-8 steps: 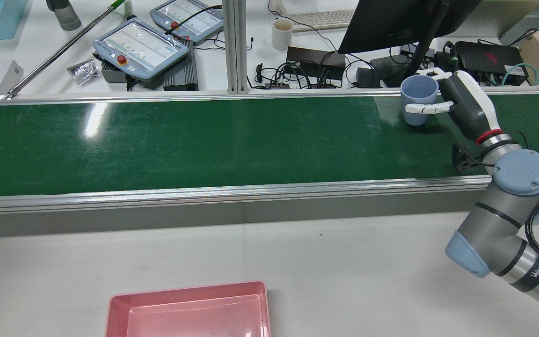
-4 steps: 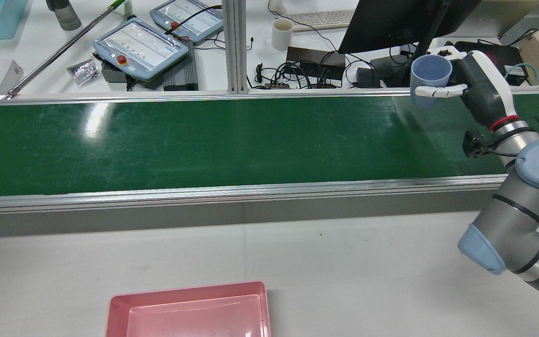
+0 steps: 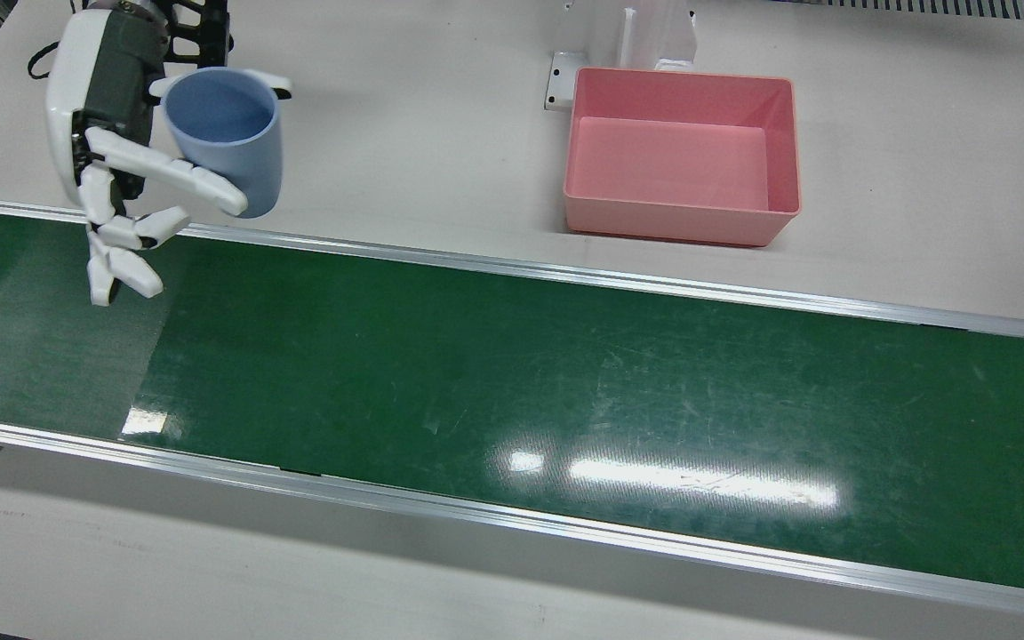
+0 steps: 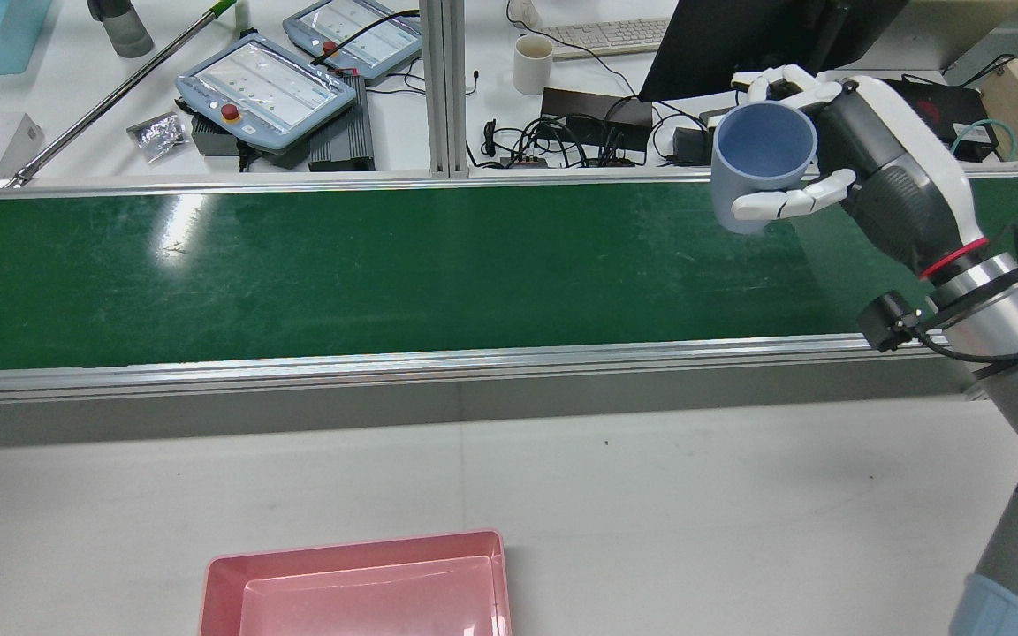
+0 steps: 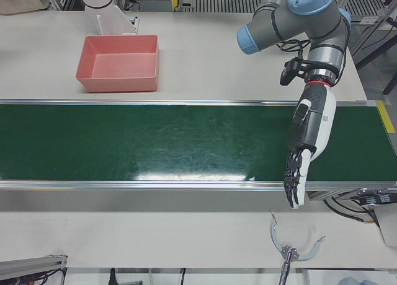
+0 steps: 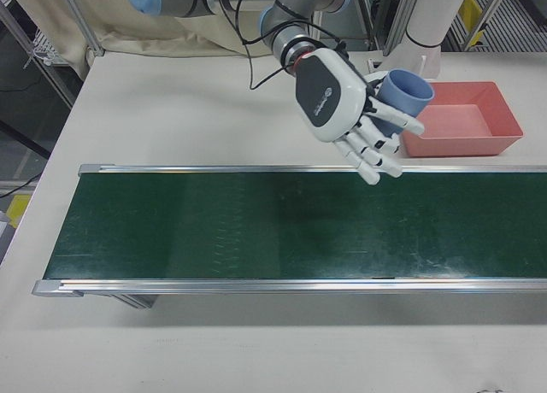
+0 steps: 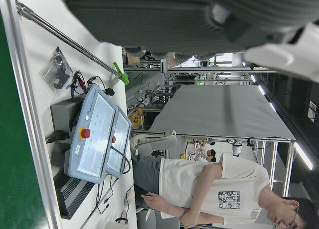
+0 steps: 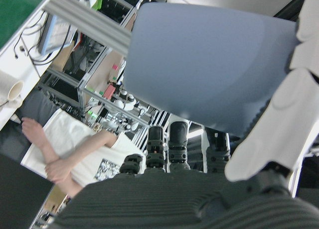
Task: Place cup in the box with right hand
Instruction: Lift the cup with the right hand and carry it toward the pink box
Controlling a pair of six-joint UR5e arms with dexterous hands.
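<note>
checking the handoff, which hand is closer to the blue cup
Right. The right hand is shut on the blue cup; the left hand hangs open over the belt's far end.

Blue cup aloft (upright), pink box empty

Your front view looks almost straight down on the belt, box upper right. The rear view sits high behind, facing forward, and shares that belt and the box, now at bottom. The two front-corner views look down across the belt from the front. Both hand cams lie sideways; the right one's jammed right up against the cup.
</note>
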